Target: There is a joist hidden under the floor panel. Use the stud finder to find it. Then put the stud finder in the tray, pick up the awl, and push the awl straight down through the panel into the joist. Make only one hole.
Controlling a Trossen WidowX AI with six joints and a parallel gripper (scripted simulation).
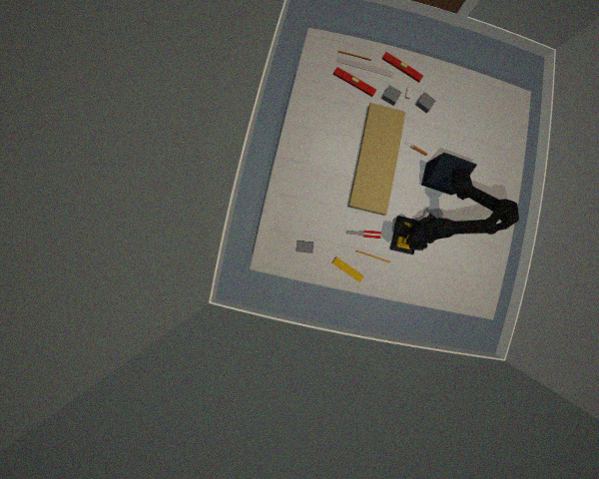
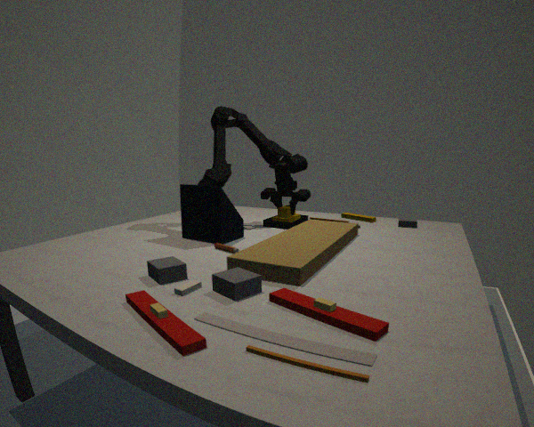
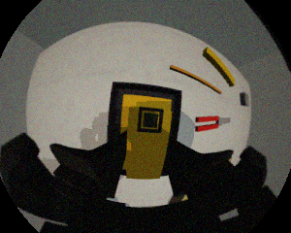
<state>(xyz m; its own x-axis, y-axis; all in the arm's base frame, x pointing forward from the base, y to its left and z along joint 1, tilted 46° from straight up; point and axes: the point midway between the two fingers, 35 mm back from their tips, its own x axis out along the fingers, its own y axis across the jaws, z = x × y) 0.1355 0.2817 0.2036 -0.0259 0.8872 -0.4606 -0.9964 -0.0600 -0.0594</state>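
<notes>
My gripper (image 2: pixel 286 207) (image 3: pixel 145 133) is shut on the yellow stud finder (image 1: pixel 402 241) (image 2: pixel 284 213) (image 3: pixel 145 167), which is upright with its base low within the outline of the black tray (image 1: pixel 402 251) (image 2: pixel 276 224) (image 3: pixel 115 109). Whether its base touches the tray floor I cannot tell. The tan floor panel (image 1: pixel 376 160) (image 2: pixel 299 243) lies beside the tray, with no hole visible on top. The awl (image 1: pixel 418 150) (image 2: pixel 225 248), with an orange-brown handle, lies on the table between the panel and the arm's base. The joist is hidden.
Red-handled pliers (image 1: pixel 371 234) (image 3: pixel 207 123) lie near the tray. Beyond are a thin orange stick (image 1: pixel 372 255) (image 3: pixel 195 79), a yellow bar (image 1: pixel 347 268) (image 2: pixel 358 217) and a grey block (image 1: pixel 304 245). Two red levels (image 1: pixel 353 81) (image 2: pixel 165 321) and two grey blocks (image 2: pixel 166 269) (image 2: pixel 236 283) lie past the panel's other end.
</notes>
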